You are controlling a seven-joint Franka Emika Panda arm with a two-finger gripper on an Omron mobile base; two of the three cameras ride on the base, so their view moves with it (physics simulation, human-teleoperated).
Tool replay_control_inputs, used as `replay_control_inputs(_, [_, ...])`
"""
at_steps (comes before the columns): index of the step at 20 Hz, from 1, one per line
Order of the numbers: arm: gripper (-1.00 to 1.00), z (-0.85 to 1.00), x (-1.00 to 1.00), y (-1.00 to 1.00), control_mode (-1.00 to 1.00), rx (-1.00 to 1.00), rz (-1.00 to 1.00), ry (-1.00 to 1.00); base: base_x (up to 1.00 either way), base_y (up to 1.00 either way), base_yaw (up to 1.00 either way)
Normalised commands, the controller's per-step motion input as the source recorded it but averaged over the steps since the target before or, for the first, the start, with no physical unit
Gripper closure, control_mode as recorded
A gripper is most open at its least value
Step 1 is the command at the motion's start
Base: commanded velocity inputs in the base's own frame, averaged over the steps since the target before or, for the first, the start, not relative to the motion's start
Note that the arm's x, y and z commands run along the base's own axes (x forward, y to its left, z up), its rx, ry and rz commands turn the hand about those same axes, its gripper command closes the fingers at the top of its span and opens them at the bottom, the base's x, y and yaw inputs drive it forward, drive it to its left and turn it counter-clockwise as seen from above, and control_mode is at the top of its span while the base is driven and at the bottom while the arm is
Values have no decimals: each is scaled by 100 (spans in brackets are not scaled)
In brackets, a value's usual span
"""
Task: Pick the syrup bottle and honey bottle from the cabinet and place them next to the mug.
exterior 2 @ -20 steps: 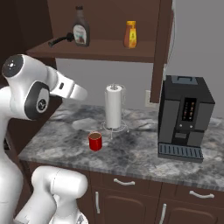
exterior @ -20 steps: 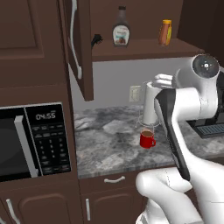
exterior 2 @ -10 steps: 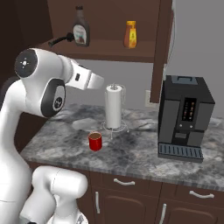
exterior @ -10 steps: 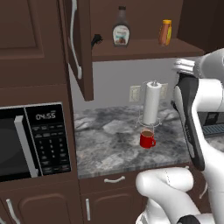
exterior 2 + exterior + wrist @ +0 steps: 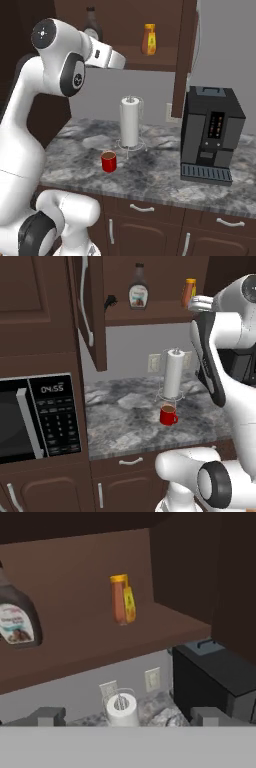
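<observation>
Over the last sec the arm [image 5: 55,70] swung up from counter [image 5: 160,172] level toward the cabinet [image 5: 92,311] shelf; the reach for a bottle looked begun, nothing grasped. Hand [image 5: 127,716] was spread wide & empty, short of the shelf. Syrup bottle [image 5: 17,619] stood shelf-left, honey bottle [image 5: 122,599] to its right, well apart. Red mug [image 5: 108,161] sat on the counter near the paper towel roll [image 5: 129,122]. Writing: microwave [image 5: 37,418] clock read 04:55; syrup label too blurred to read.
</observation>
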Motion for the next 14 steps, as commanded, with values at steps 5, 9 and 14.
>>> replay_control_inputs(5, [-100,-23,78,-3,-100,0,0,3,0,0,0])
replay_control_inputs(9, [-100,-15,57,-11,-100,0,0,8,0,0,0])
replay_control_inputs(14, [-100,0,47,-11,-100,-1,-1,15,0,0,0])
